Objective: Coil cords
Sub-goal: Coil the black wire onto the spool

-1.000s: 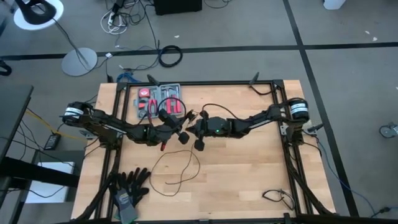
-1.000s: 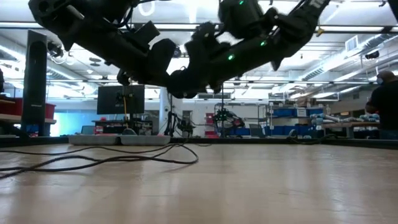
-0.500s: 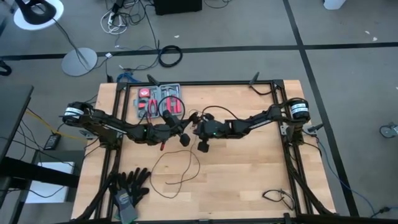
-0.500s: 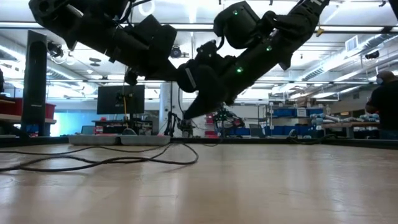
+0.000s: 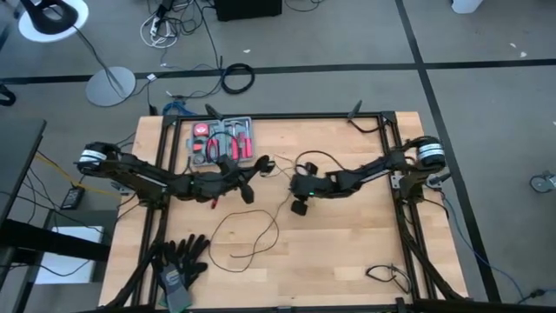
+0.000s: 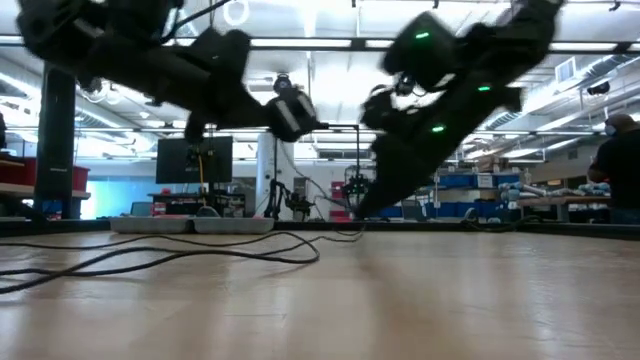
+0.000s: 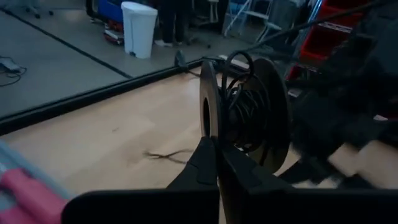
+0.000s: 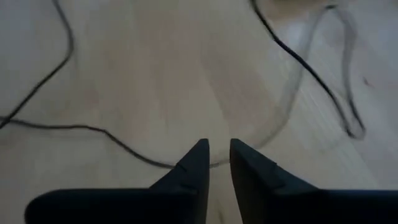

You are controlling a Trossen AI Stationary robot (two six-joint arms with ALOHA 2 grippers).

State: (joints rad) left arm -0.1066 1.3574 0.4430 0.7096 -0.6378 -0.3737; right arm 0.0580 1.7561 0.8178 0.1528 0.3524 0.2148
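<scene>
Gloves (image 5: 178, 261): lay at the table's (image 5: 347, 252) near left corner, well apart from the work

Cord (image 8: 298, 59): lay in slack loops on the bare wood mid-table, part already wound on the black disc (image 7: 273, 112)

Right gripper (image 8: 216, 146): hovered low over the loose cord, fingers a narrow slit apart, gripping nothing

Left gripper (image 7: 214, 143): clamped on the disc's rim, held above the table

Step judged: winding, well short of done; next move probably called for pinching slack and leading it round the disc

Tray (image 5: 195, 143), far edge: held red-handled tools (image 5: 236, 148)
</scene>
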